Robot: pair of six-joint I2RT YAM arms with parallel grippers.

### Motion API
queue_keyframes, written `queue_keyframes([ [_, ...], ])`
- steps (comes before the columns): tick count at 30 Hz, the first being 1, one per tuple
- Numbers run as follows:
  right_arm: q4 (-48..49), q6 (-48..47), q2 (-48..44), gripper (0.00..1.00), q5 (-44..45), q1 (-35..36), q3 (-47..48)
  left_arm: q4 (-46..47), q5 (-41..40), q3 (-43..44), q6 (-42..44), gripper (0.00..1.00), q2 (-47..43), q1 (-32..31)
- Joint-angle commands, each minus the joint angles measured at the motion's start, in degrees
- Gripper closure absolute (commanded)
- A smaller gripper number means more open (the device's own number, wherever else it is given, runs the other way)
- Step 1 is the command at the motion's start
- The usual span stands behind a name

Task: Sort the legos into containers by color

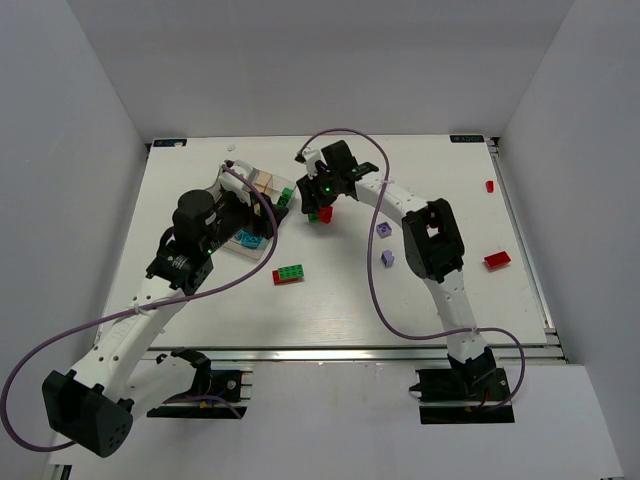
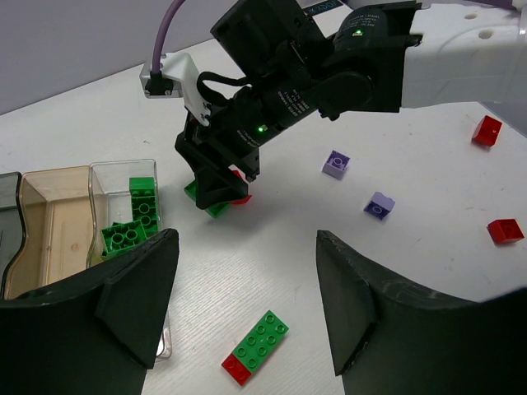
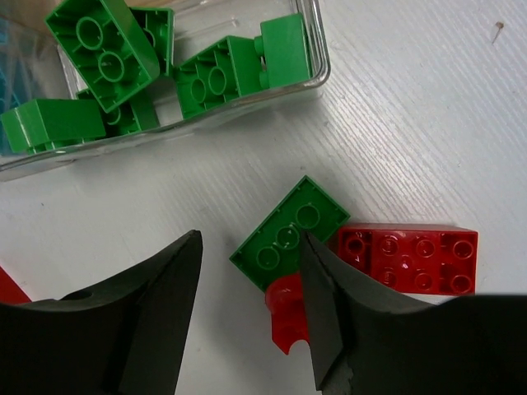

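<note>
My right gripper [image 3: 247, 317] is open, low over an upside-down green lego [image 3: 288, 230] that lies against a flat red lego [image 3: 408, 259] and a small red piece [image 3: 286, 317]. Its right finger overlaps the green one; bare table shows beside the left finger. This cluster [image 1: 322, 213] lies just right of the containers [image 1: 262, 185]. The end compartment [image 3: 317, 49] holds several green legos [image 3: 103, 49]. My left gripper [image 2: 245, 247] is open over the table with nothing in it, above a green-and-red lego [image 2: 257, 346].
Two light purple legos [image 2: 336, 163] [image 2: 379, 205] and two red ones [image 2: 487, 130] [image 2: 504, 231] lie to the right. A brownish compartment [image 2: 49, 239] sits beside the green one [image 2: 123, 226]. Cyan legos [image 1: 245, 240] show in the tray. The right arm [image 2: 354, 66] reaches across in front of the left gripper.
</note>
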Motion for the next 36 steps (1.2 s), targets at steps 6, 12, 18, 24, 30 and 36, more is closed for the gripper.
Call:
queue_keyframes([
  [6,-4.38,-0.21,2.84,0.42,3.13,-0.34,3.67,0.42,0.59,0.57,0.15,0.23,-1.86,0.32],
  [12,-4.21,0.14,2.75,0.42,5.85,-0.52,3.41,0.51,0.59,0.48,0.15,0.23,-1.87,0.32],
  [18,-2.89,-0.47,1.08,0.41,6.65,-0.52,0.95,0.51,0.77,0.48,0.06,0.23,-2.22,0.32],
  [24,-5.35,-2.14,1.34,0.38,3.75,-0.34,0.68,0.51,0.94,0.48,0.06,0.23,-2.30,0.32],
  [30,-7.11,-4.78,1.34,0.31,1.20,0.10,-0.37,0.60,0.85,0.48,0.06,0.23,-2.57,0.32],
  [36,-5.98,-9.42,0.29,0.33,2.95,0.36,-3.62,0.60,0.94,0.40,-0.02,0.23,-2.74,0.32],
])
